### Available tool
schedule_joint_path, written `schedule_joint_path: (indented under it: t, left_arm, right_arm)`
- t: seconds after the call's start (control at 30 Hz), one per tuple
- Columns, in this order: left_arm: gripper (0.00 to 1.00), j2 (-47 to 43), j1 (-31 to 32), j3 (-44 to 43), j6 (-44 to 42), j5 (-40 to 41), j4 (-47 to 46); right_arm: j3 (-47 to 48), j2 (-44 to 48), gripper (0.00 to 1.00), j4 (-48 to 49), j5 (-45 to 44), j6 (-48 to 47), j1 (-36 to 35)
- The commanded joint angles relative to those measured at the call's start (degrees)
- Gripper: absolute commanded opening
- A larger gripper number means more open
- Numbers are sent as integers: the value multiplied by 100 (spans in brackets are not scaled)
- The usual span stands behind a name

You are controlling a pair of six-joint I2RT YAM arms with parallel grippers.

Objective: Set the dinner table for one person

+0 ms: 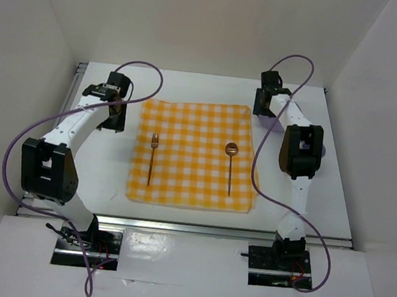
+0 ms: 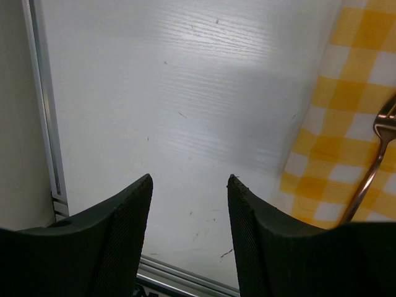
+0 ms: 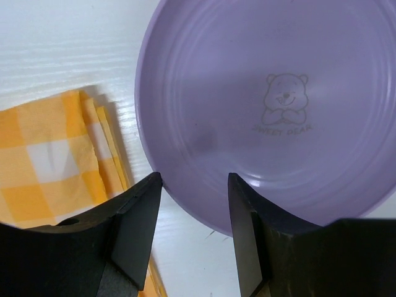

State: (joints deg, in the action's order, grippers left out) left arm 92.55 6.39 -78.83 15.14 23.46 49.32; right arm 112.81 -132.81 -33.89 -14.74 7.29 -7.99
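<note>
Top external view, read from the left: the left claw [image 1: 115,118] hangs over bare desk [image 1: 206,84], between the desk's left edge and the left edge of the checked cloth [image 1: 197,156]. The cloth lies flat in the middle of the desk. On it a fork [image 1: 152,157] lies toward the left edge and a spoon [image 1: 231,163] toward the right edge, with bare cloth between them. The right claw [image 1: 265,115] sits at the cloth's far right corner, and its arm hides most of what lies beneath.

With the cutlery apparently placed, the step in hand looks like fetching the plate [image 3: 278,93] for the gap between fork and spoon. That would call for the right claw to take the rim, lift, and carry the plate left over the spoon without knocking it or rucking the cloth.

Left wrist view adds detail: the left claw is released, with only bare desk between its fingers. The rail [image 2: 43,124] runs along the desk's left edge. Right wrist view shows what the overhead hides. The plate is lilac with a bear print and rests on the desk just beside the cloth's corner; whether they touch I cannot tell. Its near rim passes under the right claw's gap, where the jaws stand apart and nothing is pinched.
</note>
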Motion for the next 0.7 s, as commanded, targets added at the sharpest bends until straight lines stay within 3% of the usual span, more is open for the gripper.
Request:
schedule_joint_path:
  t: [0.0, 0.2, 0.4, 0.67]
  left_arm:
    - [59, 96, -42, -89, -46, 79, 51]
    - [59, 96, -42, -89, -99, 79, 51]
    - [59, 96, -42, -89, -99, 79, 51]
    - [59, 96, -42, -89, -99, 27, 51]
  right_arm:
    - [-233, 107, 55, 382, -19, -246, 17]
    - [-188, -148, 52, 181, -20, -430, 69]
    - [-270, -210, 39, 384, -204, -536, 69]
    - [-690, -44, 48, 576, -494, -798, -36]
